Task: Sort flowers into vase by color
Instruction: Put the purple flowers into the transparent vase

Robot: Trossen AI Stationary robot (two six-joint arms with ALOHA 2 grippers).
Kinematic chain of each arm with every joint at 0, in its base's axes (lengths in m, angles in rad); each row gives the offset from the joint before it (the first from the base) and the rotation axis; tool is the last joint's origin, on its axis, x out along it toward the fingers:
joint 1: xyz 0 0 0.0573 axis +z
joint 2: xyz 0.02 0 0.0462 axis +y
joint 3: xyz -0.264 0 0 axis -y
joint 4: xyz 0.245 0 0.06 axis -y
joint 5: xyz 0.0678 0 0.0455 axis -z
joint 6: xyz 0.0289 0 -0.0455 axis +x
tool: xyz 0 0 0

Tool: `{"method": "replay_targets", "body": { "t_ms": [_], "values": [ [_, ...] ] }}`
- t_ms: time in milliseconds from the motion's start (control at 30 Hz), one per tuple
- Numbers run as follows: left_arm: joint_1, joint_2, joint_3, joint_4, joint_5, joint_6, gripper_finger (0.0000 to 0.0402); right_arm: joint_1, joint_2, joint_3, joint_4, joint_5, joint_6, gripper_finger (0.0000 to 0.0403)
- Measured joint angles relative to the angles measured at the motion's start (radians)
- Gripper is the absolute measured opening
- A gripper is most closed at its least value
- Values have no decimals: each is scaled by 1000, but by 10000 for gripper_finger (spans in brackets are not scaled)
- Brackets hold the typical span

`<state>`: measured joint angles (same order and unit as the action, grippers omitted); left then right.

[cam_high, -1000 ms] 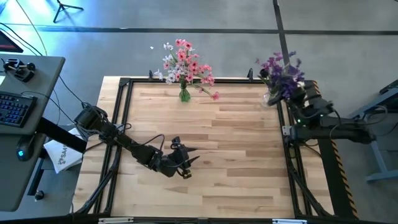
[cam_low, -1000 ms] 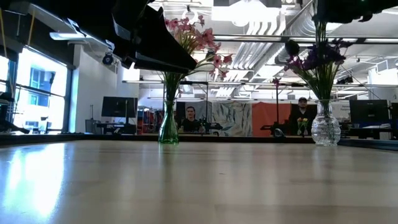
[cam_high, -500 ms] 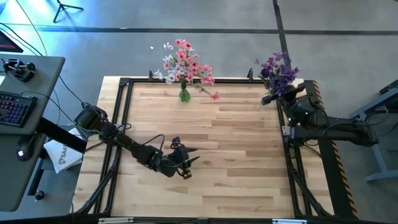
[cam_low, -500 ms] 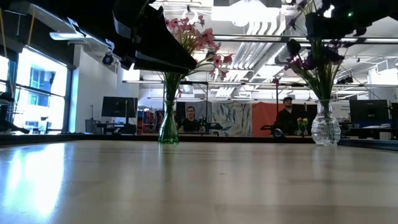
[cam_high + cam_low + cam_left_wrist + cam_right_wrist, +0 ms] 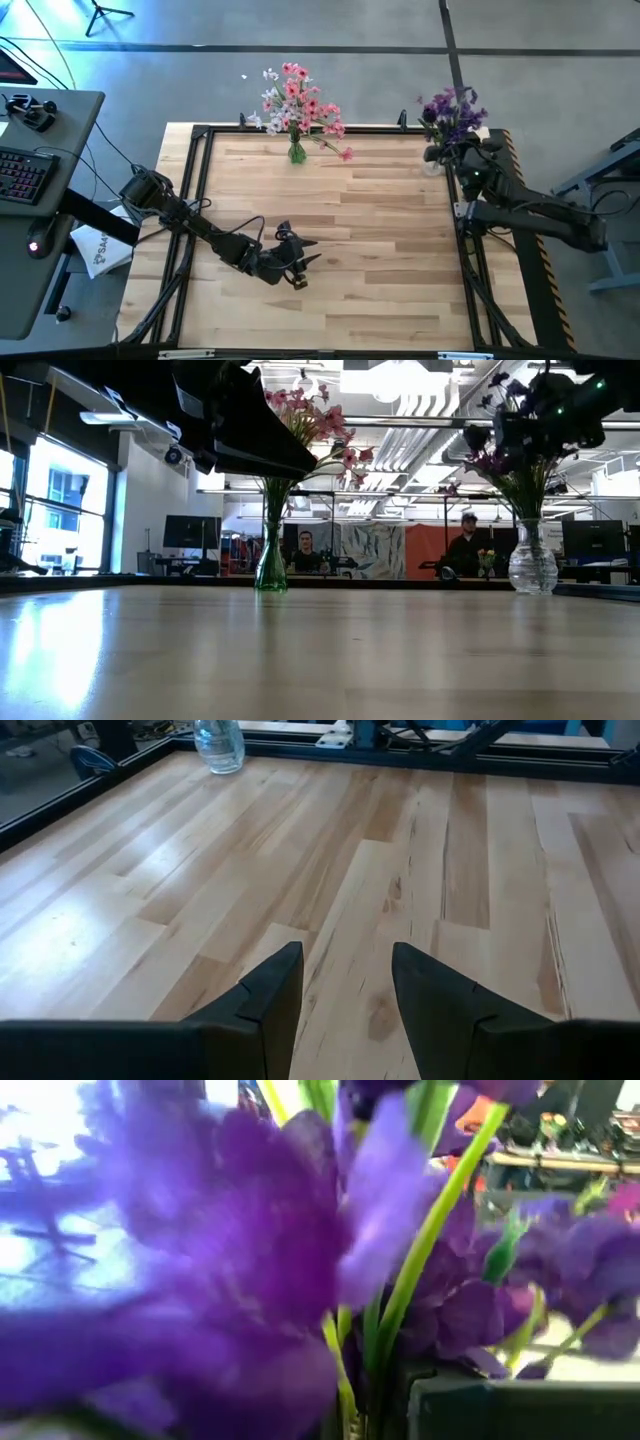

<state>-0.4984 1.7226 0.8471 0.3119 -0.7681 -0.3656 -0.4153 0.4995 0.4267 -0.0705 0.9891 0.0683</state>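
A green vase at the table's far edge holds pink and white flowers by their stems. A clear vase at the far right corner holds purple flowers. My right gripper is among the purple blossoms, above and just right of the clear vase. Purple blossoms and green stems fill the right wrist view. My left gripper is open, above bare wood at the table's near middle.
A black frame runs around the wooden table. Bare wood lies between the two vases and my left gripper. A desk with a keyboard stands beyond the left edge. People sit in the room behind.
My right gripper has moved toward the table's left, in to the clear vase, and down among the purple flowers. The purple bunch has drawn closer together over the vase. In the low view the clear vase has shifted slightly.
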Motion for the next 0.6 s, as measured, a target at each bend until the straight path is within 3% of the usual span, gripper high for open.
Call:
{"method": "replay_targets", "body": {
  "t_ms": [367,600],
  "values": [
    [0,0,0,0,0,0,145,-88,63,0,-125,-82,132,33],
    [0,0,0,0,0,0,145,-95,60,53,-219,-97,108,149]
  ]
}}
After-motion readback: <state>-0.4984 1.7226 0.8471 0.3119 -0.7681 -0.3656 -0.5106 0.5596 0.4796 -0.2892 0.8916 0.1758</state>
